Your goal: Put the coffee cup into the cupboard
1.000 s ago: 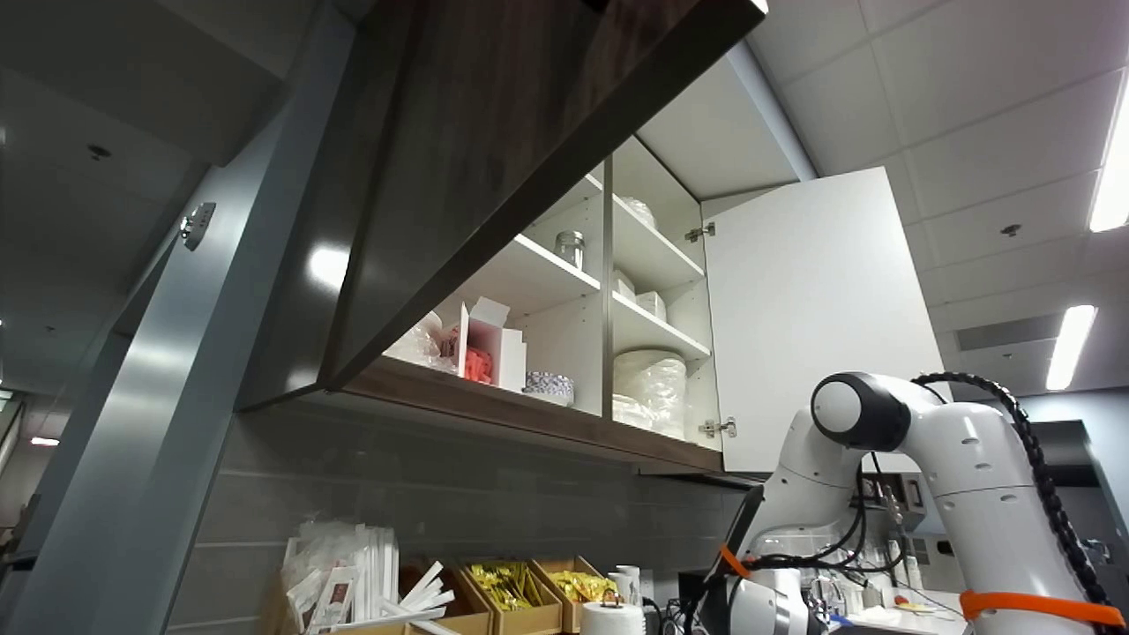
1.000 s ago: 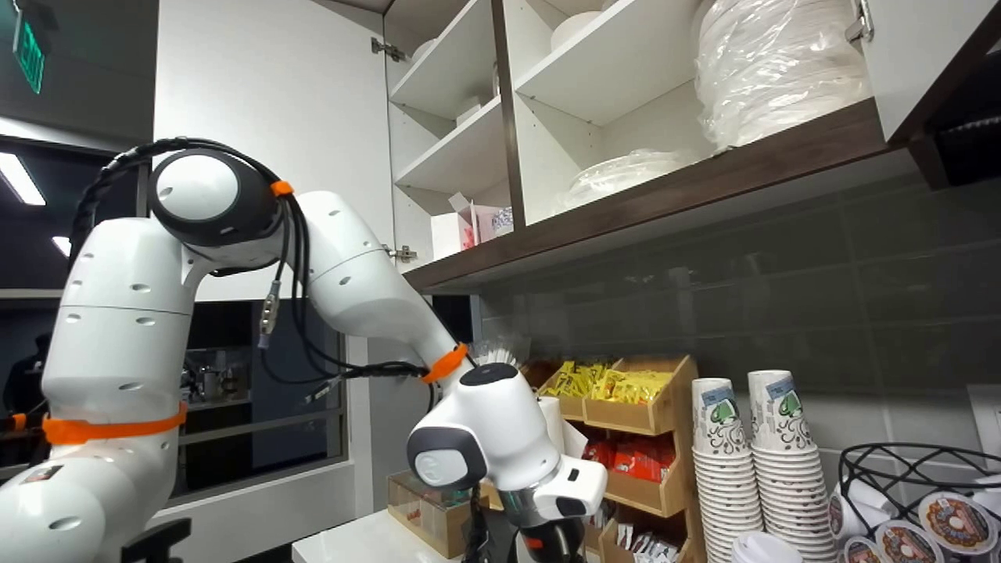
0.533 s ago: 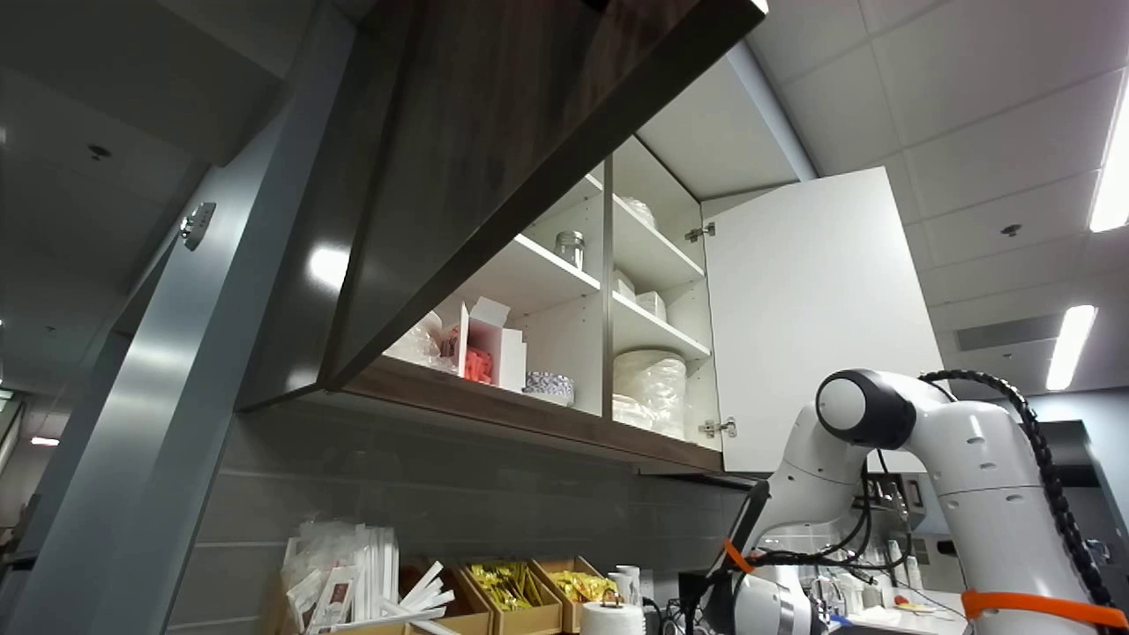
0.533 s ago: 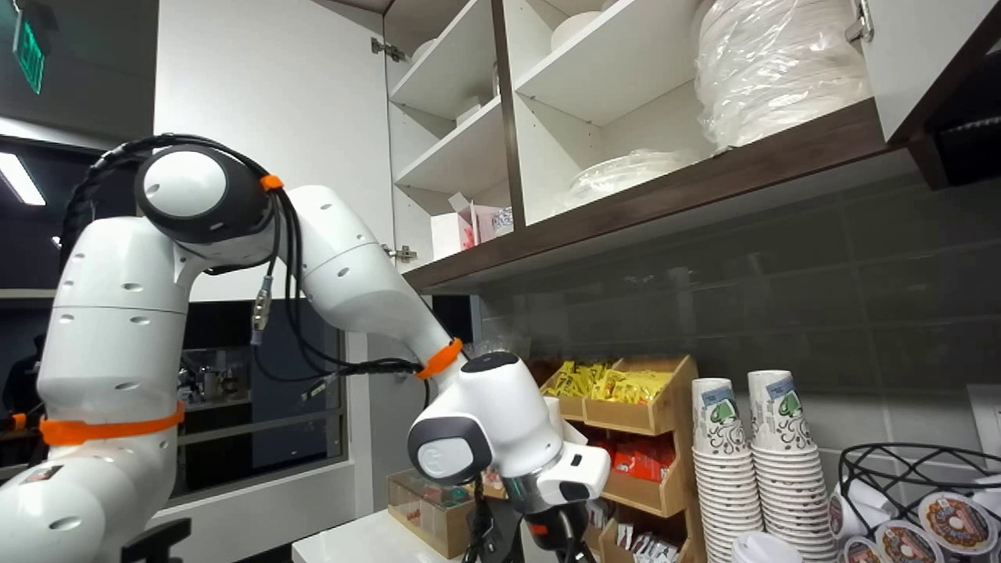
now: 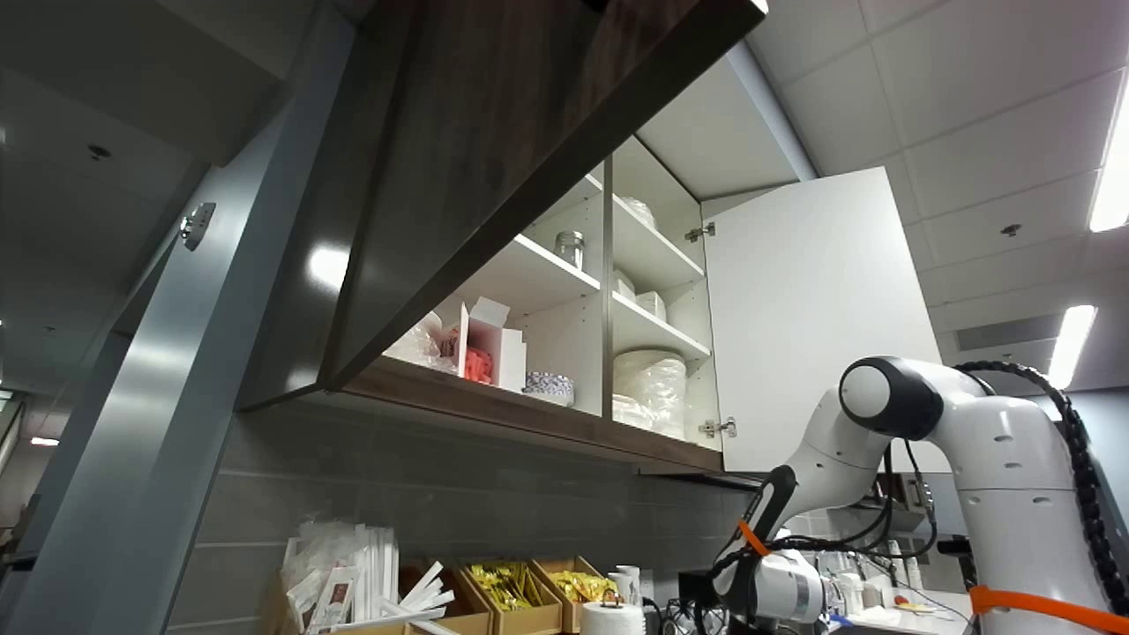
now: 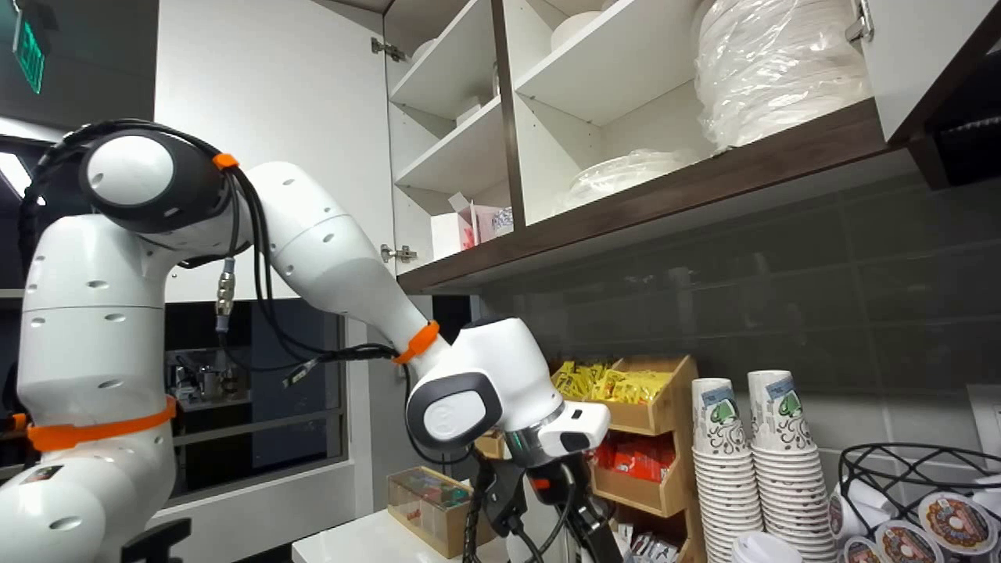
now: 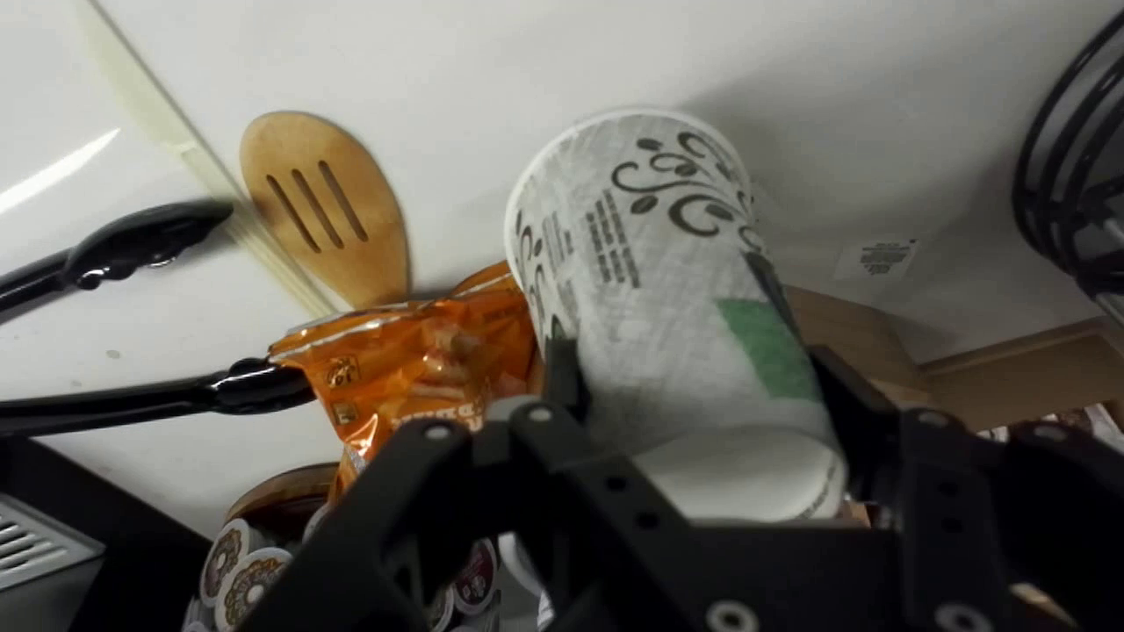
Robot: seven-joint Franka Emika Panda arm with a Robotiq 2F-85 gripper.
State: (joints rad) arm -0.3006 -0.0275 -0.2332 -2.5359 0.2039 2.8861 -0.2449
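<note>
One coffee cup [image 7: 672, 290] pinched by the gripper [image 7: 702, 382], orange packet [image 7: 430, 360] left of the cup in the wrist view, cupboard [image 6: 665, 194] open above in both exterior views

In the wrist view, one coffee cup [image 7: 667, 307], one wooden spoon [image 7: 329, 211] with three slots [image 7: 318, 209] and one orange packet [image 7: 430, 355] are counted. In an exterior view, two stacks of paper cups [image 6: 727, 485], three orange bands [image 6: 418, 342] on one robot arm [image 6: 332, 250] and two hinges [image 6: 389, 50] on the tall door [image 6: 274, 94] of the cupboard [image 6: 649, 202] are seen. Two bins [image 6: 626, 414] of yellow packets [image 6: 629, 385] are shown in both exterior views.
</note>
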